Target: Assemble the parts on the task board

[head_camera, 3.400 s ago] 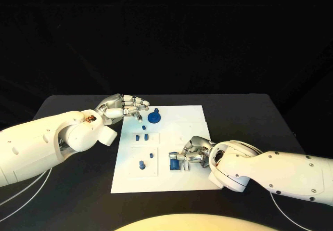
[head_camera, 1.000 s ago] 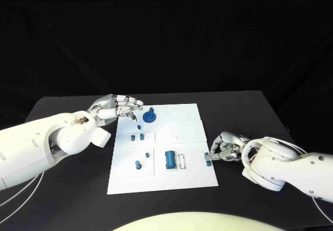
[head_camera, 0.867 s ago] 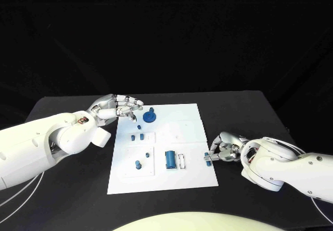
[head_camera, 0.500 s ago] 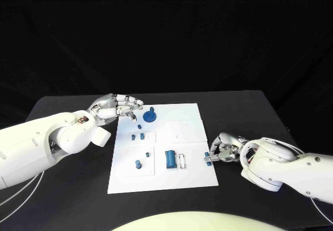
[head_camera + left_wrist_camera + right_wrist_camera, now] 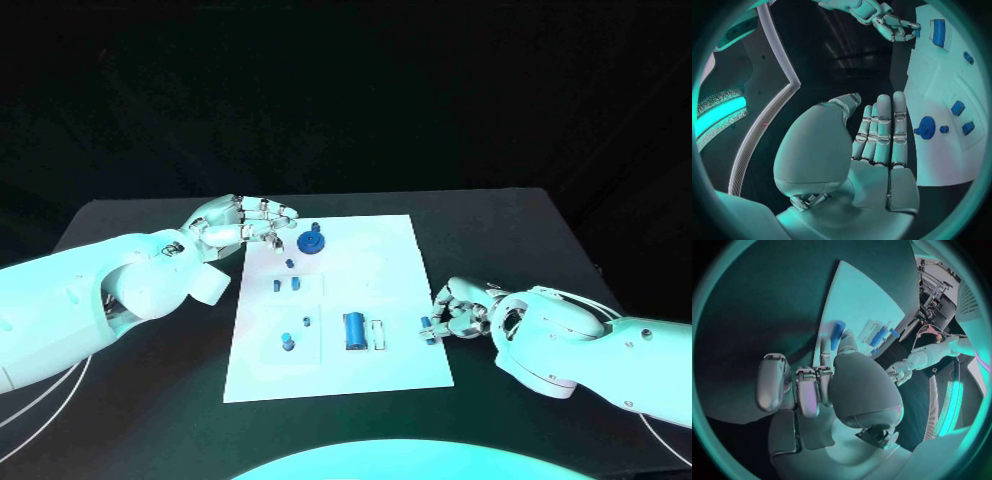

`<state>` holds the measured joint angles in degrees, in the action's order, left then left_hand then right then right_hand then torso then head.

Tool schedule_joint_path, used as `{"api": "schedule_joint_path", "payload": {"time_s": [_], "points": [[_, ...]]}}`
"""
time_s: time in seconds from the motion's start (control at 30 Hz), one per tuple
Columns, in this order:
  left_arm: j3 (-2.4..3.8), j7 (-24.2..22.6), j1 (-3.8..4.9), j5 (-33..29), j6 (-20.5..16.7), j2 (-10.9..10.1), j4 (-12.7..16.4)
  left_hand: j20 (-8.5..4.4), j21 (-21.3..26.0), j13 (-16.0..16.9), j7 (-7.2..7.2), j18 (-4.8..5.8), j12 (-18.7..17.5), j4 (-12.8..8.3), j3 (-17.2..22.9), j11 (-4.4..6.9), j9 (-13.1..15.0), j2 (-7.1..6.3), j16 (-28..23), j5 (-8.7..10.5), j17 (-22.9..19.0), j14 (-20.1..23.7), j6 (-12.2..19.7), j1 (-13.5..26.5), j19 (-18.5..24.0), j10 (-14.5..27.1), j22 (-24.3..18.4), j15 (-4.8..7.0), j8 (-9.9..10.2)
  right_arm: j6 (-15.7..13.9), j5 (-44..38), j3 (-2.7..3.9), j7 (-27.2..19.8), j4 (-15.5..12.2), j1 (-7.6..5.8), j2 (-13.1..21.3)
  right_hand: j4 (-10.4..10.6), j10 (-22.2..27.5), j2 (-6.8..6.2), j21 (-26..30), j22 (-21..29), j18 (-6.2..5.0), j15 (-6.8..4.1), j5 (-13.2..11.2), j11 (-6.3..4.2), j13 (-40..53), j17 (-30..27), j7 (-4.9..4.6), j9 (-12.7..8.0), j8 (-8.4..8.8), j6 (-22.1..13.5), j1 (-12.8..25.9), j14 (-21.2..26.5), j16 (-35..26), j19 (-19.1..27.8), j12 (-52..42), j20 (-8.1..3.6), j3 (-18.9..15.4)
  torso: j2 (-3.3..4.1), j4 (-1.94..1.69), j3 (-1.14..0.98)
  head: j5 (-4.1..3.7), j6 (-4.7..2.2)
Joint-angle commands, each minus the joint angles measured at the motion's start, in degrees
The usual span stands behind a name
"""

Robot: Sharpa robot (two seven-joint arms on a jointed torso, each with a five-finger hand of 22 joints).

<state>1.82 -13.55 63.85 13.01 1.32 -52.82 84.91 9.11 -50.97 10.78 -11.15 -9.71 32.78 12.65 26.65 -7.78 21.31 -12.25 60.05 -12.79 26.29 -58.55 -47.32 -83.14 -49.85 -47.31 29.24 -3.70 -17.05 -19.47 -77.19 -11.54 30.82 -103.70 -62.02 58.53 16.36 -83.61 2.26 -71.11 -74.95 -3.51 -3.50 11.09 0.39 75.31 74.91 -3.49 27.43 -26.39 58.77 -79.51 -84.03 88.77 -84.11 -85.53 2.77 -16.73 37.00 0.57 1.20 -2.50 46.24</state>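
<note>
At the task board's right edge, a small blue peg sits pinched in the right hand, its fingers curled close around it. Inward on the board lie a larger blue cylinder, small blue pieces, and a blue knob by the far edge. Over the far left corner hovers the left hand, fingers loosely extended and holding nothing. With so slight a pinch, the peg may well tilt or slip off the edge onto the black table.
</note>
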Motion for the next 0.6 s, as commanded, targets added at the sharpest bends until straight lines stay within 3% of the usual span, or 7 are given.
{"api": "schedule_joint_path", "payload": {"time_s": [0.03, 0.23, 0.6], "points": [[0.03, -0.39, 0.02, 0.09, 0.83, -0.04, 0.19, 0.20, 0.37, -0.13, 0.12, -0.80, -0.06, -0.11, -0.04, 0.00, -0.11, 0.18, -0.37, -0.11, -0.06, 0.42, 0.51, -0.31, -0.07, 0.23, -0.07, 0.02, -0.22, 2.21, -4.20, -0.26, 1.75, 0.42, 0.60, -0.62, -0.18, -3.34, -0.03, -0.32, -10.84, 0.33, -0.62, 0.21, -1.04, 10.22, 12.54, 0.02, -0.14, 0.30, 0.09, -1.18, -5.44, 0.33, -1.56, 0.25, -0.55, -0.40, 0.04, -0.08, -0.03, 0.02, 0.01], [0.01, -0.32, 0.02, 0.09, 0.88, -0.12, 0.21, 0.20, 0.38, -0.13, 0.10, -0.80, -0.06, -0.08, -0.05, -0.01, -0.12, 0.18, -0.37, -0.10, -0.06, 0.42, 0.54, -0.28, -0.07, 0.24, -0.07, 0.01, -0.21, 2.45, -5.90, -0.27, 2.28, 1.26, 0.87, -1.43, -0.90, -3.19, 0.65, -0.15, -10.80, 0.31, -0.92, 0.51, -1.37, 10.06, 12.56, 0.35, 0.19, 0.23, -0.27, -5.66, -5.44, 0.33, -1.53, 0.51, -0.86, 0.62, -0.03, -0.04, 0.02, 0.07, 0.02], [-0.01, -0.26, 0.01, 0.10, 0.92, -0.17, 0.24, 0.20, 0.38, -0.13, 0.10, -0.80, -0.06, -0.08, -0.05, -0.01, -0.12, 0.18, -0.37, -0.10, -0.06, 0.42, 0.54, -0.28, -0.07, 0.24, -0.07, 0.01, -0.21, 3.36, -8.63, -0.29, 1.68, 2.24, 0.99, -2.35, -0.21, -2.55, -1.13, 0.75, -10.61, 0.21, -0.83, 0.58, -1.21, 9.39, 12.20, 0.11, -0.02, 0.97, -0.77, -10.20, -5.35, 0.17, -1.27, 1.41, -0.90, 4.06, -0.01, -0.05, 0.07, -0.05, -0.05]]}}
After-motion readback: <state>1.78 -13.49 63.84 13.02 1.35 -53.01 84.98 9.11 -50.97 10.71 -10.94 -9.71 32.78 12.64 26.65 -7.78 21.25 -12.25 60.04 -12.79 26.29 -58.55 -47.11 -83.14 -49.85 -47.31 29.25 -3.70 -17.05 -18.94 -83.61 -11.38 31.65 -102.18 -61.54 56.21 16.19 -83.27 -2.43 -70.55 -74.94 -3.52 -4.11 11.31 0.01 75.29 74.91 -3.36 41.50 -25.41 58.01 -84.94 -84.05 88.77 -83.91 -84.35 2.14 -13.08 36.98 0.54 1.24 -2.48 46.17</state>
